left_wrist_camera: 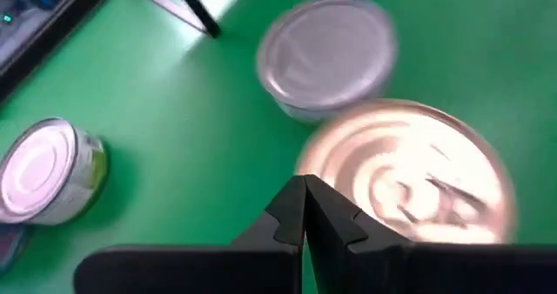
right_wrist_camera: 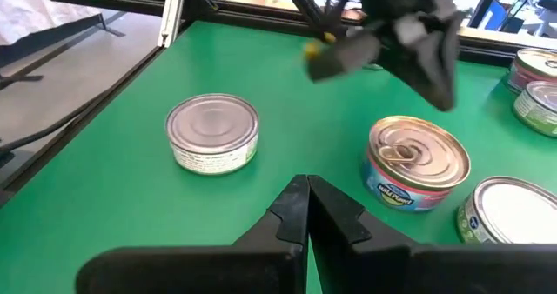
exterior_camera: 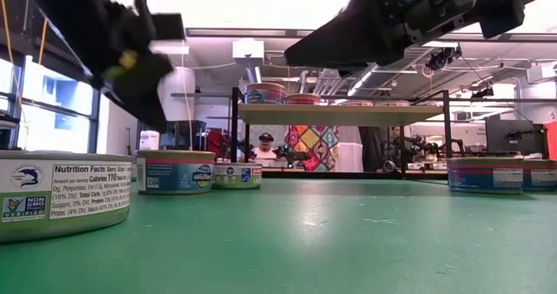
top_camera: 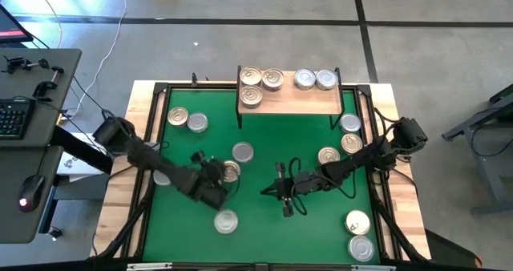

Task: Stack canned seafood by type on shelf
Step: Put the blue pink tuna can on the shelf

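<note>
progress: five tins sitting on the shelf (top_camera: 288, 103), three golden at one end, two silver at the other | left: about ten tins lying on the green mat (top_camera: 264, 155) in front of the shelf | i'm hovering my left gripper (top_camera: 215, 192) closed, empty, beside a golden tin (top_camera: 231, 171) | my right gripper (top_camera: 284, 192) closed, empty, mid-mat

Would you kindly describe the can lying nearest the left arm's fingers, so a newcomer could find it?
On the green mat, find the left gripper in the middle. The golden-lidded can lies just beyond its shut fingers, and its neighbour toward the shelf has a plain silver lid.
</note>
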### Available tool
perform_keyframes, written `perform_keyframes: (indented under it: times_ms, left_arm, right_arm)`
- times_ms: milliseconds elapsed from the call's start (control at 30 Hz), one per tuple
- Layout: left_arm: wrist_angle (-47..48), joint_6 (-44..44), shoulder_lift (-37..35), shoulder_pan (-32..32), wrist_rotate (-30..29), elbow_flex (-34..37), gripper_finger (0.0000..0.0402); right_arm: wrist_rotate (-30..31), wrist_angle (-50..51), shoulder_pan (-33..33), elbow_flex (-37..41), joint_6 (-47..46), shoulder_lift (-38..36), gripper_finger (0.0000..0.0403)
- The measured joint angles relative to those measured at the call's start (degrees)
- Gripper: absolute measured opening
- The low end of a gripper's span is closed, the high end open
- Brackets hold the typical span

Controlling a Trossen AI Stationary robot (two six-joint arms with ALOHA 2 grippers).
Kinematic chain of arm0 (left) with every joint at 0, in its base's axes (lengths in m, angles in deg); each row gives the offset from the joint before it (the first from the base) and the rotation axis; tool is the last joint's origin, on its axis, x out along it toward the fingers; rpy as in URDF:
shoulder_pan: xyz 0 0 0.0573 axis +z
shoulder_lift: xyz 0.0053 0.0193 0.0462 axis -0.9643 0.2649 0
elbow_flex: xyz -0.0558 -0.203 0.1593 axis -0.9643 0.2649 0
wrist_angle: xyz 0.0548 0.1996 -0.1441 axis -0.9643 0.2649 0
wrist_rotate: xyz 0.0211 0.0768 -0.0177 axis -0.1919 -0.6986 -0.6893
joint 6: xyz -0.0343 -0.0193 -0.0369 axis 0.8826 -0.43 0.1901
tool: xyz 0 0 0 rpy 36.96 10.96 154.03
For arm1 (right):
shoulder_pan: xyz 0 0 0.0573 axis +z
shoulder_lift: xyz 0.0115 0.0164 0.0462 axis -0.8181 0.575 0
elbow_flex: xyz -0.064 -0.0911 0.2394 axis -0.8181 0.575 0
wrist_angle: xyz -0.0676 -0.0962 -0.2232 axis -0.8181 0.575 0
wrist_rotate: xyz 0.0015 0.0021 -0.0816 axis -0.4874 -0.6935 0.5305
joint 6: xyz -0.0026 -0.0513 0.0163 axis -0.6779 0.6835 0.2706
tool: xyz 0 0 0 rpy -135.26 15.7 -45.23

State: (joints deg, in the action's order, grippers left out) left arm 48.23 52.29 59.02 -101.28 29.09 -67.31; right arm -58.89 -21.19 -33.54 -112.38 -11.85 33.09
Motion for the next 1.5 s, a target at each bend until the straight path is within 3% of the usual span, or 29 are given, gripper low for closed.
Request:
perform_keyframes:
  times_ms: [300,467,567,700,1000,1167,1500]
  left_arm:
    - [-32.89,-23.83,-3.82,11.40,12.72,12.96,0.0000]
    - [-51.62,-36.06,-3.45,12.74,27.95,15.93,0.0000]
    - [-58.47,-41.83,-3.40,11.85,31.13,16.17,0.0000]
    - [-59.30,-44.56,-5.45,10.53,30.75,14.59,0.0000]
    - [-39.20,-34.00,-11.25,7.93,29.76,15.14,0.0000]
    - [-42.18,-32.07,-11.30,8.93,29.30,19.66,0.0000]
    - [-64.15,-35.63,-11.04,11.10,30.60,29.32,0.0000]
  right_arm:
    - [0.00,-0.02,-0.36,0.00,-0.02,0.02,0.0000]
    - [0.00,-0.02,-0.36,0.00,-0.07,0.02,0.0000]
    - [0.00,-0.02,-0.36,0.00,-0.19,0.02,0.0000]
    - [0.00,0.14,-0.36,0.00,-0.64,0.02,0.0000]
    - [0.00,0.36,-0.36,0.00,-1.57,0.04,0.0000]
    - [0.00,0.03,-0.36,0.00,-1.55,0.04,0.0000]
    - [0.02,-0.21,-0.47,0.00,-2.28,0.04,0.0007]
